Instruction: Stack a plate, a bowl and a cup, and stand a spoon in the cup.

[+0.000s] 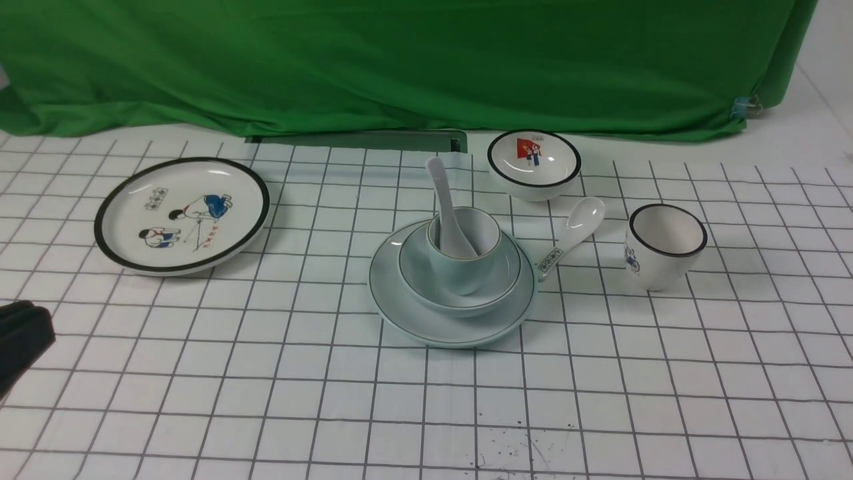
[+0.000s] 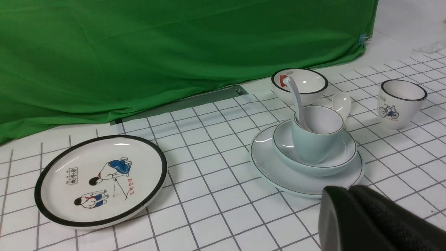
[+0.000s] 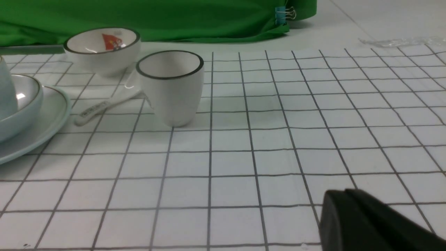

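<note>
- The spoon (image 1: pixel 448 213) is standing in the cup (image 1: pixel 464 248), its long axis leaning steeply, handle tip pointing up, far and slightly left, bowl end down inside the cup against its left inner wall.
- The cup is sitting upright in the bowl (image 1: pixel 460 283), and the bowl is resting on the plate (image 1: pixel 453 313), the stack lying near the middle of the gridded surface (image 1: pixel 266 400).
- The plate, bowl and cup are showing a plain pale blue-green glaze with thin dark rim lines; the spoon is plain white.
- A patterned spoon (image 1: pixel 572 235) is lying flat just right of the stack, handle toward the plate's edge.
- A black-rimmed picture bowl (image 1: pixel 534 164) is sitting far right of the stack, a black-rimmed cup (image 1: pixel 665 245) further right, and a cartoon plate (image 1: pixel 181 213) well apart on the left; all three are holding nothing.
- The left gripper (image 2: pixel 348 190) is showing its jaws pressed together, holding nothing, near the cartoon plate's near-left side.
- The right gripper (image 3: pixel 343 195) is likewise showing closed, empty jaws, over bare surface on the near right.
</note>
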Controlling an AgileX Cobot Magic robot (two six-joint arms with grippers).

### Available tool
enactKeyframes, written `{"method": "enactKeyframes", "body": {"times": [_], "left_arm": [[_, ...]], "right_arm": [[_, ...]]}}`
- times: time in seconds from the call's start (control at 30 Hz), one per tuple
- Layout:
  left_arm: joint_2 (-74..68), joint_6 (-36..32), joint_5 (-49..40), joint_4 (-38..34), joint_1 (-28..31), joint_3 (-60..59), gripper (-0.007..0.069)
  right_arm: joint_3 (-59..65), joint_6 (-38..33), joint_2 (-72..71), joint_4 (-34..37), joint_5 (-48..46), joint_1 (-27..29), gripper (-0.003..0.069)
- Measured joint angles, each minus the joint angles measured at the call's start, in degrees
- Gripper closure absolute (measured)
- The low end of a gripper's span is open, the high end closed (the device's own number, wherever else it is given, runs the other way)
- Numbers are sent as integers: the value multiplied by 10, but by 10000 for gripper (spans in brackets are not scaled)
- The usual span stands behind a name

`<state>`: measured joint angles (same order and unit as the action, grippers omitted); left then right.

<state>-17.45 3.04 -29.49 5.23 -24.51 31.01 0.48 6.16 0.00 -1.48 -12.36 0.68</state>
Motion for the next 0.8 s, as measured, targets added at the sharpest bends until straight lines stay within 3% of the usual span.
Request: {"method": "enactKeyframes", "body": {"times": [0.57, 0.8], "left_arm": [[0, 0, 0, 22, 0, 0, 656], [2, -13, 43, 15, 2, -23, 656]], "right_arm": [[0, 0, 0, 0, 0, 0, 595], [0, 0, 0, 0, -1, 0, 572]]}}
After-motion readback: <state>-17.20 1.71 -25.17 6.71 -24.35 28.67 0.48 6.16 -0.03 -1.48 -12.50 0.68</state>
